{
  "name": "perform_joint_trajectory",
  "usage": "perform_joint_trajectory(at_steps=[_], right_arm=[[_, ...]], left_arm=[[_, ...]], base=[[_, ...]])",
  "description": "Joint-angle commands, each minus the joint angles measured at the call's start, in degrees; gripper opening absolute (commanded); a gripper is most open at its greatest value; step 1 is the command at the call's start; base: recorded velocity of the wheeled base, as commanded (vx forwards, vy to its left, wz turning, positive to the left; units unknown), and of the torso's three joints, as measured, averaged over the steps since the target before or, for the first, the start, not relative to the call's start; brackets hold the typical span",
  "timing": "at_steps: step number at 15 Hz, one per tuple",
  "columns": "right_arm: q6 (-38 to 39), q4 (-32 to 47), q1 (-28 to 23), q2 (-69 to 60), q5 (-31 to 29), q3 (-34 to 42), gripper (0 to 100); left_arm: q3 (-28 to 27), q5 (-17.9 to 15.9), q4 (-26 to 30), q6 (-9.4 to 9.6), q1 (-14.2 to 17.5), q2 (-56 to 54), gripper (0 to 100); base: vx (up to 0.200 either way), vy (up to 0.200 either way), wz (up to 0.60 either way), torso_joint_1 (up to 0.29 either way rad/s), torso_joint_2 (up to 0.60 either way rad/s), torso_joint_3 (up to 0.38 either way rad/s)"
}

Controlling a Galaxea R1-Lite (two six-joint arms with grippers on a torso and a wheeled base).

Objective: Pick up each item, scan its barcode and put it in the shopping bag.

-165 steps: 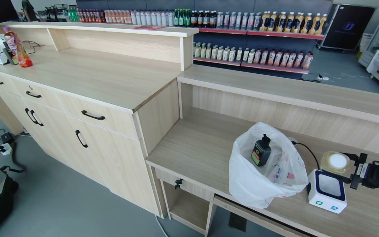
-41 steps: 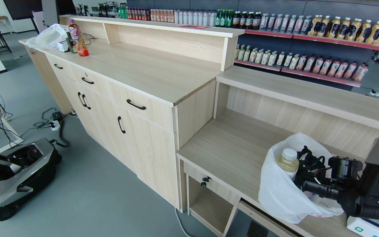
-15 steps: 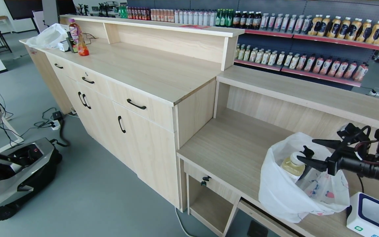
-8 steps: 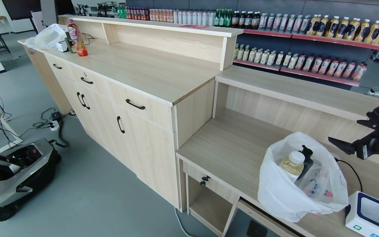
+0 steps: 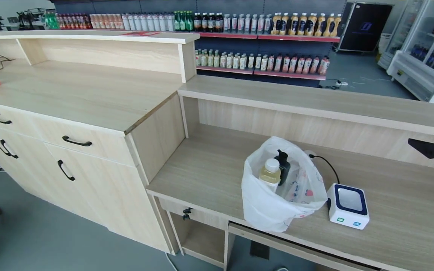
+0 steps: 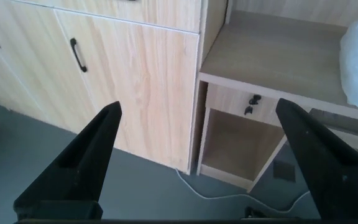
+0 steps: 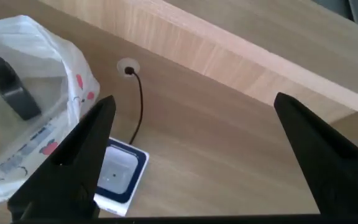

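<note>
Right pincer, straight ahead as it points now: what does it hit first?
Probably bare desk top beside the scanner cable; nothing stands between it and the right pincer, though depth is unclear.

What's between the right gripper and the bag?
Only the scanner, low on the counter beside the bag, with its cable behind. The right gripper hangs above the counter, jaws open and empty; the path over the scanner to the bag's mouth looks clear.

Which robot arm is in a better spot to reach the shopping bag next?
Probably the right. The right gripper is open above the lower counter, with the shopping bag and scanner below it. The left gripper, also open, points at the cabinet doors.
</note>
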Motion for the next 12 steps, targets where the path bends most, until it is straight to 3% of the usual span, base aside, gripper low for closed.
perform_joint_trajectory(at_steps=[1,4,5,8,12], right_arm=[[3.0,9.5,0.3,-10.9,-0.6,0.1,100],[8.2,18.9,2.9,-19.4,-7.5,0.5,100],[9.2,19.0,3.3,-21.9,-7.2,2.0,100],[15.4,14.3,4.5,-29.2,-6.0,11.5,100],[17.9,10.7,12.8,-48.1,-6.2,28.7,100]], left_arm=[[0.0,0.0,0.0,0.00,0.0,0.0,100],[0.0,0.0,0.0,0.00,0.0,0.0,100],[0.0,0.0,0.0,0.00,0.0,0.0,100],[0.0,0.0,0.0,0.00,0.0,0.0,100],[0.0,0.0,0.0,0.00,0.0,0.0,100]], base=[[0.000,0.000,-0.60,0.002,0.00,-0.007],[0.000,0.000,-0.60,0.005,0.00,0.002],[0.000,0.000,-0.60,0.002,0.01,0.007],[0.000,0.000,0.00,0.000,0.00,0.000],[0.000,0.000,0.00,0.000,0.00,0.000]])
